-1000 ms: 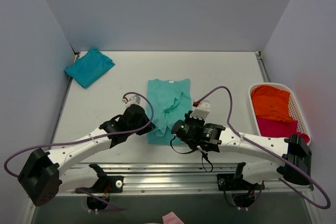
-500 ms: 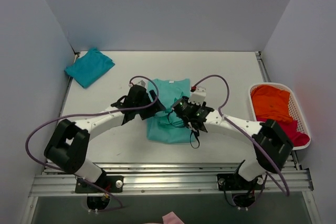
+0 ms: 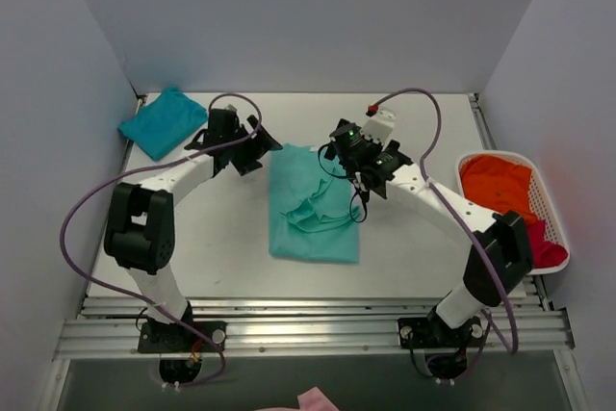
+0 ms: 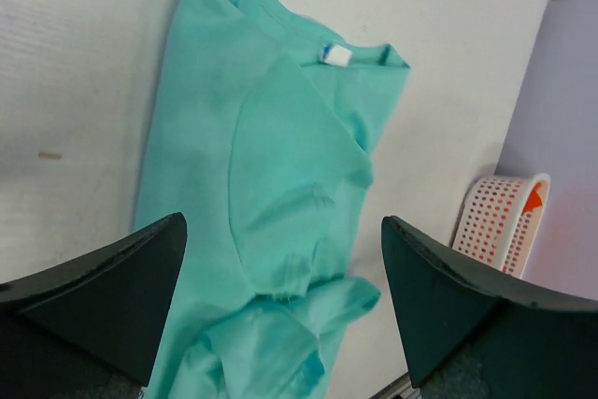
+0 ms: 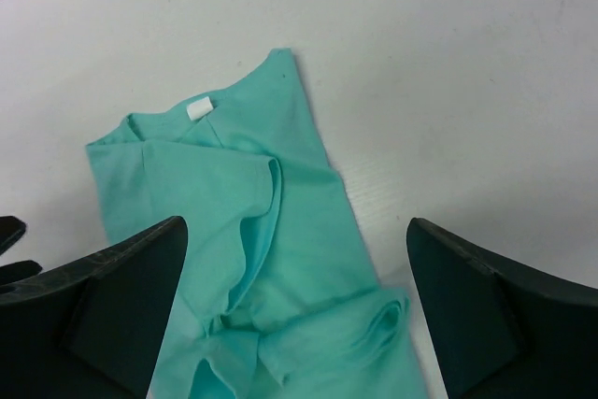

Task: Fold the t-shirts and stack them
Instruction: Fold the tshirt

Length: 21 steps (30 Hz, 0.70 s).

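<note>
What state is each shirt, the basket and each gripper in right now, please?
mint-green t-shirt: partly folded, rumpled, lying on the table, unheld.
teal t-shirt: folded, far left corner.
basket: holds two shirts.
orange t-shirt: bunched in basket.
magenta t-shirt: bunched in basket.
left gripper: open, empty.
right gripper: open, empty.

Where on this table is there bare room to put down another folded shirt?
Bare table lies left of the mint-green shirt, nearside of the left arm, and between that shirt and the basket, nearside of the right arm. Crowded: the far-left corner with the teal shirt, and the collar end, where both arms reach.
</note>
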{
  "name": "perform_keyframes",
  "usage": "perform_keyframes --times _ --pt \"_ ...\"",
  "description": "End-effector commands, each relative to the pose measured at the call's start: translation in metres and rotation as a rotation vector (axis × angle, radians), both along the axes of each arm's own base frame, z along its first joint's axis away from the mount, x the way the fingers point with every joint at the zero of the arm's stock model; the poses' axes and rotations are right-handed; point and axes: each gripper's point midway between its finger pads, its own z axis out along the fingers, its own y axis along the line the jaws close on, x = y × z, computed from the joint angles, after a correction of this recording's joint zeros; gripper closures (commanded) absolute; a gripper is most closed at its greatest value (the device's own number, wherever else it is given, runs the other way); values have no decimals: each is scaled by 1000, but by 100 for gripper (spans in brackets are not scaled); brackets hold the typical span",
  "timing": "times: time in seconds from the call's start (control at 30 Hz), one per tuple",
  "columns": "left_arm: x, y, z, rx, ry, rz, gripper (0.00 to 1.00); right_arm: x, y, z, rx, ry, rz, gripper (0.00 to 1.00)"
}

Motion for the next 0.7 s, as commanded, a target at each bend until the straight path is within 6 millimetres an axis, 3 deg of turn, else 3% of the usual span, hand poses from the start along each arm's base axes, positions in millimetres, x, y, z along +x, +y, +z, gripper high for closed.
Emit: perform_keyframes --times 0.0,0.03,0.07,0.1,0.13,0.17,0.23,0.43,0.5,0.57,0.67 --pt "-26 14 64 41 -170 2 6 -33 -26 14 -8 -23 -18 0" --pt "-33 17 65 47 -178 7 6 -45 -30 -2 -18 3 -10 1" --pt "-41 21 78 47 -220 16 6 -53 -26 -5 6 5 12 10" --pt "-47 26 75 59 -219 28 6 -61 -23 2 45 -20 32 17" --pt "-57 32 61 74 -191 38 6 -68 -5 3 83 -45 84 29" --pt "-61 36 67 74 -217 52 6 -81 -1 -14 87 -18 118 62" --pt "-69 44 58 97 -213 70 6 -96 19 -24 127 -5 163 100" --pt "-72 52 55 125 -241 83 6 -121 51 -71 107 97 222 97" --pt "-70 51 48 117 -238 75 6 -126 61 -84 94 117 242 84" --pt "-67 49 40 111 -228 67 6 -128 65 -92 87 134 245 58" --pt "-63 47 30 103 -212 57 6 -127 68 -102 72 150 240 38"
